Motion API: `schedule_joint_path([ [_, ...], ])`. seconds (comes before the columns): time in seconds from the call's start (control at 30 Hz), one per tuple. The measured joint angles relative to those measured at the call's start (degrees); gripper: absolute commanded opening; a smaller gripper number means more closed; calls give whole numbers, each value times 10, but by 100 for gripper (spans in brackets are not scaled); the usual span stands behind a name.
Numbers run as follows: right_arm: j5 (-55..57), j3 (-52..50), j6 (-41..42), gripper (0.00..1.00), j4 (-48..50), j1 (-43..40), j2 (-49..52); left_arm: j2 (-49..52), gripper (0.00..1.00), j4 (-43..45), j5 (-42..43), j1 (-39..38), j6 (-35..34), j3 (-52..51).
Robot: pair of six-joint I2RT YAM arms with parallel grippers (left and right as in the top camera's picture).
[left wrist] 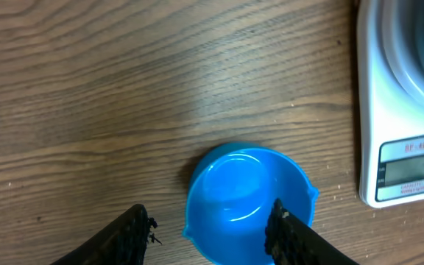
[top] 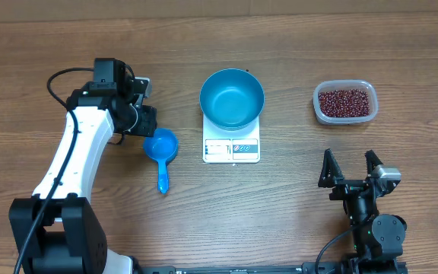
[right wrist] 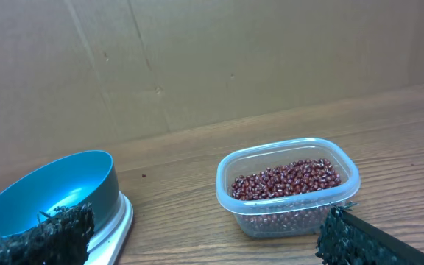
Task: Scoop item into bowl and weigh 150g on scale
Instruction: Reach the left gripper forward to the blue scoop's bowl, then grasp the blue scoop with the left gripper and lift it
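Note:
The bright blue bowl [top: 232, 99] [right wrist: 50, 191] sits empty on the white scale [top: 232, 150] [left wrist: 389, 110] [right wrist: 116, 221] at the table's middle. The red-brown beans [top: 345, 102] [right wrist: 285, 180] fill a clear tub [top: 318, 106] [right wrist: 227, 199] at the back right. A small blue scoop [top: 160, 144] [left wrist: 234, 184] lies left of the scale, handle toward the front. My left gripper [top: 144, 120] [left wrist: 208, 221] hangs over the scoop's cup, jaws apart, one finger over the cup's inside, the other left of its rim with a gap. My right gripper [top: 350, 164] [right wrist: 205, 224] stands open and empty, in front of the tub.
The scale's display strip [left wrist: 414, 169] faces the table's front edge. A brown cardboard wall [right wrist: 197, 59] rises behind the table. Bare wood [top: 295, 198] lies between the scale and my right arm.

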Motion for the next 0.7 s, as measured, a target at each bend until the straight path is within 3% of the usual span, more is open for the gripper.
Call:
schedule_joint_path([
  [0.43, 0, 0, 0, 100, 0, 0, 0, 95, 52, 9, -30, -3, 15, 0],
  [0.7, 0, 0, 0, 100, 0, 0, 0, 134, 33, 33, -35, -22, 28, 0],
])
